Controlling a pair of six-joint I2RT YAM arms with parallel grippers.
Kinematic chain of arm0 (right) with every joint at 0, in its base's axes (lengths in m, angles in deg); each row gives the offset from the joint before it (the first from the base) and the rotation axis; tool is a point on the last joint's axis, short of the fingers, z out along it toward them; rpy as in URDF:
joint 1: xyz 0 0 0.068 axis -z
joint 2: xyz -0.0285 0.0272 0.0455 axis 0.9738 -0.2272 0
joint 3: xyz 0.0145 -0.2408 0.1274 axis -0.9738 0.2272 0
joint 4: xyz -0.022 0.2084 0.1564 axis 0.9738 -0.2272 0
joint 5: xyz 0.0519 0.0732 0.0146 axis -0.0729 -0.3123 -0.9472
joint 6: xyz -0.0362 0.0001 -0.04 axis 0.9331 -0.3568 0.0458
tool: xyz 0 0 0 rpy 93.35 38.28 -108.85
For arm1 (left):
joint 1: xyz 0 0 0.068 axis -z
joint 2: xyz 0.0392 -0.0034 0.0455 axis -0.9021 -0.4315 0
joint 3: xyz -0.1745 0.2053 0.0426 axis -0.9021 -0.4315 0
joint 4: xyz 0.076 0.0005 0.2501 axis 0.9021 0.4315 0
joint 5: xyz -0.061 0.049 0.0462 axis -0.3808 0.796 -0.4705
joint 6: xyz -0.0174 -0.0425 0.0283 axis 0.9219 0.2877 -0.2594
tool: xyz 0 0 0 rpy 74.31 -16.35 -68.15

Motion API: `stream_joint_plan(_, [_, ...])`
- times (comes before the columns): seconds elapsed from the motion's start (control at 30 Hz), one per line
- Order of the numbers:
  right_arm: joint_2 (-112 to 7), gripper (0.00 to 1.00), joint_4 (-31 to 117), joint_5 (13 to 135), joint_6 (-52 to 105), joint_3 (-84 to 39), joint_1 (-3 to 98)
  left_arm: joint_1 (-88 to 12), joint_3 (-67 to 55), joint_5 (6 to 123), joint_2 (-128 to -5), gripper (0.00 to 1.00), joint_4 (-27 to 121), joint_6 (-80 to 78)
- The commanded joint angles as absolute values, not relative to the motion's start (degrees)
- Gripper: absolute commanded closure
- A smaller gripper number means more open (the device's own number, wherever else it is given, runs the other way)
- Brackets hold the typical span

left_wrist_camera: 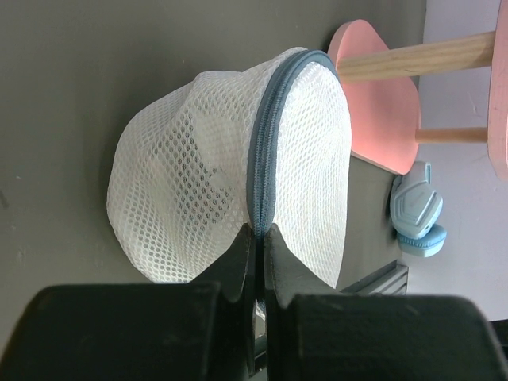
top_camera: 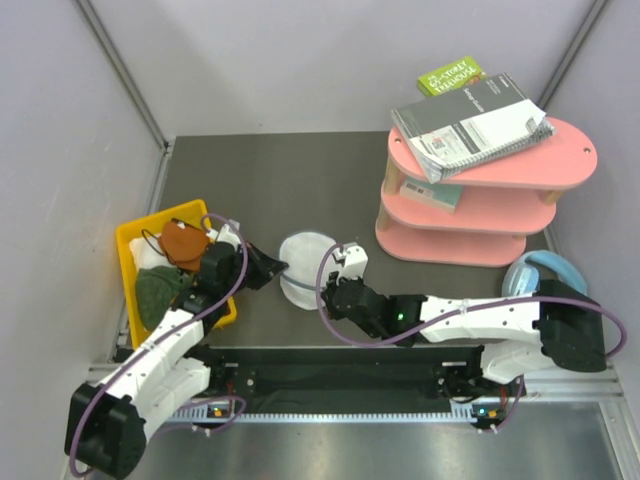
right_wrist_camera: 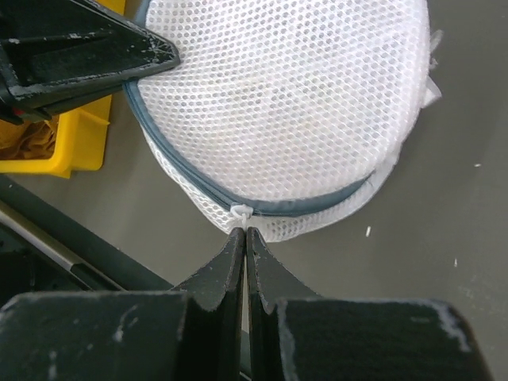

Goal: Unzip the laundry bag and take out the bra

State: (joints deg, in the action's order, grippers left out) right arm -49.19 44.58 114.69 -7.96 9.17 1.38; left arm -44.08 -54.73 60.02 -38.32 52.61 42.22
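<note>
**Laundry bag gripped at its rim by both pincers**

Top view: the white mesh laundry bag (top_camera: 303, 262) lies on the grey table (top_camera: 300, 185), lower centre of frame, between the left pincer (top_camera: 277, 268) and the right pincer (top_camera: 325, 288). A yellow bin (top_camera: 125, 262) stands at left and a pink shelf (top_camera: 500, 215) at upper right. Left wrist view: the left pincer (left_wrist_camera: 258, 232) is closed tight on the grey-blue zipper (left_wrist_camera: 266, 143) at the bag's near edge. The contents cannot be made out through the mesh. Right wrist view: the right pincer (right_wrist_camera: 244, 232), jaws together, nips the white zipper pull (right_wrist_camera: 241, 211) at the bag's lower rim. The left pincer clamps the rim at upper left.
</note>
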Motion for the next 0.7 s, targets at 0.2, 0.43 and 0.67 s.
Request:
stream_joint_plan(0.2, [-47.4,1.0,41.7,118.8,-7.9,9.0,1.5,-45.7,-50.1,61.5,-38.8,0.78,53.2,38.8])
stream_joint_plan(0.43, [-50.3,1.0,45.4,115.9,-5.7,6.5,1.5,-45.6,-50.0,59.9,-35.8,0.3,59.9,37.5])
stream_joint_plan(0.67, [-54.3,1.0,48.4,111.3,-4.5,3.2,1.2,-45.6,-55.0,56.7,-30.8,0.32,59.8,41.4])
